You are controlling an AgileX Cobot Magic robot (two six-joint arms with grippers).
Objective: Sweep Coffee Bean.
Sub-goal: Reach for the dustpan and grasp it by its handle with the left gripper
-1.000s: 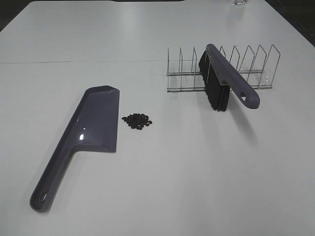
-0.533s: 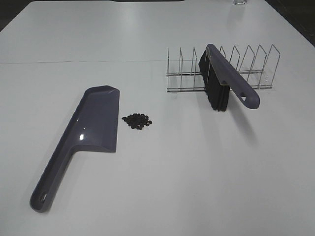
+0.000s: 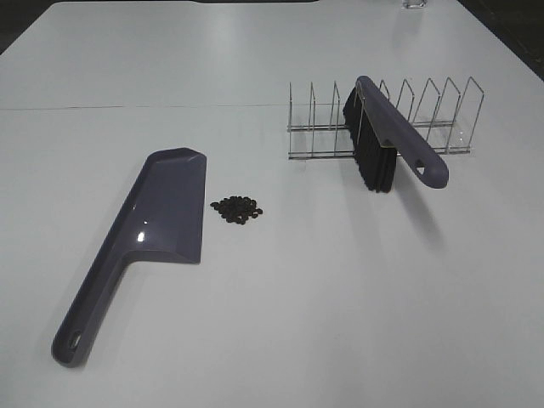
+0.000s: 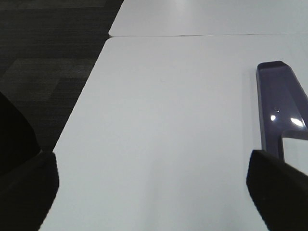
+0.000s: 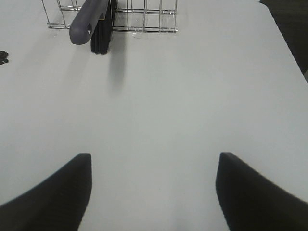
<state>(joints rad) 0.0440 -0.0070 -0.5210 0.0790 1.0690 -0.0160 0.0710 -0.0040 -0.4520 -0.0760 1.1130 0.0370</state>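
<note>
- Even overhead light fell bright on the white table; a pale glare washed its far part
- The brush cast a soft shadow on its near side; small highlights glinted on the dustpan
- The left pincer and right pincer showed only as dark, blurred fingers

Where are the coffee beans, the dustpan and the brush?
coffee beans (image 3: 237, 210), exterior high view, middle of the pile
dustpan (image 3: 172, 204), exterior high view, floor of the scoop
brush (image 3: 398, 138), exterior high view, purple handle

Purple dustpan & brush, dk-brown beans, white table
</note>
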